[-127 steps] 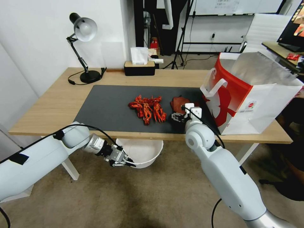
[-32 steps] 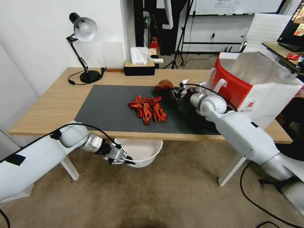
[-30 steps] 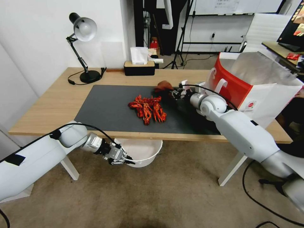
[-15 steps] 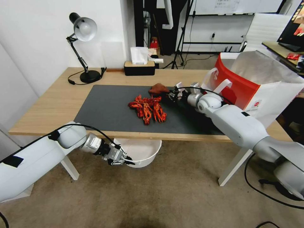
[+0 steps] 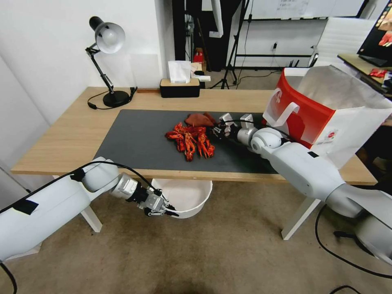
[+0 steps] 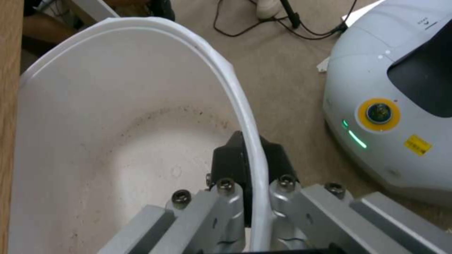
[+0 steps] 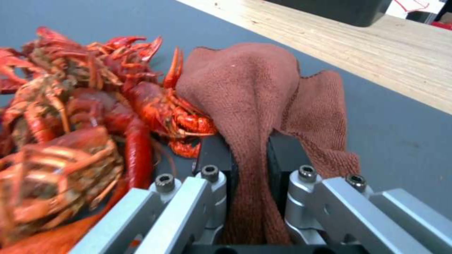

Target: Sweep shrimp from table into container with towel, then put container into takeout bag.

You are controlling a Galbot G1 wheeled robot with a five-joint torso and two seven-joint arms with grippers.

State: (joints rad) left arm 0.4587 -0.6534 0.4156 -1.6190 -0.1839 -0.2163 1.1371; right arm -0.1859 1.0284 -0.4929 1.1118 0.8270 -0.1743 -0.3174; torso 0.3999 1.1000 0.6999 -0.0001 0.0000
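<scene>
1. The shrimp (image 5: 190,139) lie in a loose red-orange heap near the middle of the dark grey mat (image 5: 134,141), legs and claws tangled together; in the right wrist view the shrimp (image 7: 80,116) press right up against the cloth.
2. The towel (image 5: 199,119), a plain rust-red cloth, sits bunched on the mat at the far side of the heap, touching it. In the right wrist view the towel (image 7: 249,106) rises in a fold between the two dark pads.
3. The right end effector (image 5: 218,130) lies low over the mat just beside the heap, on the bag side, clenched on the towel; its arm reaches in across the near right part of the bench (image 5: 73,130).
4. The container (image 5: 185,198), a round white bowl, hangs below the near edge of the bench, under the heap's side of the mat. Its inside looks bare, with faint specks on the floor of the bowl.
5. The left end effector (image 5: 166,212) grips the container by its rim, one finger inside the wall and one outside, as the left wrist view shows at the rim (image 6: 245,141).
6. The takeout bag (image 5: 326,114) stands open at the right end of the bench, red and white, silver lining showing, white handle (image 5: 286,112) facing the mat.
7. A desk lamp (image 5: 107,61) and a tissue box (image 5: 179,83) stand along the far side of the bench.
</scene>
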